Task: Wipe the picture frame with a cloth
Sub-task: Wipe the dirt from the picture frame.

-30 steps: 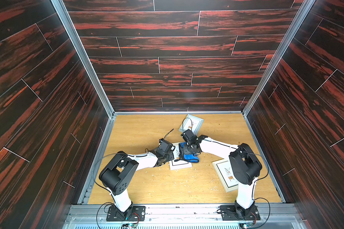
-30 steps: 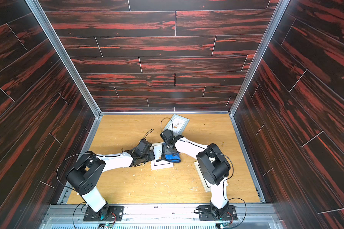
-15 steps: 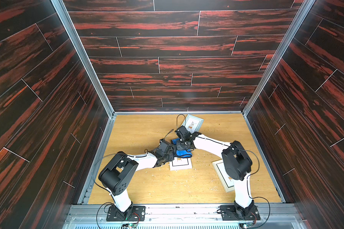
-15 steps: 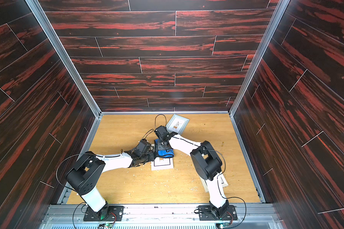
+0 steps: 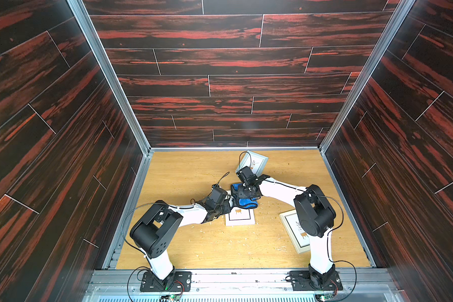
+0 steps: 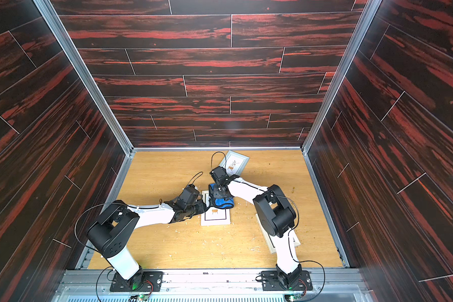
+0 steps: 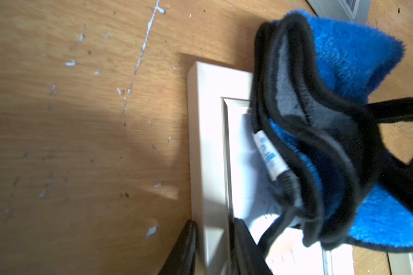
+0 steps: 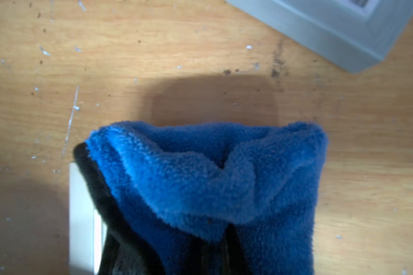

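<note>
- The left arm [image 5: 191,213] reached in from the near-left corner of the bench [image 5: 188,170]. Its jaws pinched the left rail of the picture frame [image 5: 239,219], one finger outside the rail and one inside.
- The picture frame lay flat at the middle of the bench, its long axis running from the near edge toward the far edge.
- The cloth [image 5: 247,203] was bunched over the frame's far end and spilled past it; whether it pressed on the glass could not be told.
- The right arm [image 5: 277,189] came from the near-right corner, its jaws pressed together on the cloth from above. The bare glass lay toward the near edge from them, so the next stroke would likely pull that way along the long axis.
</note>
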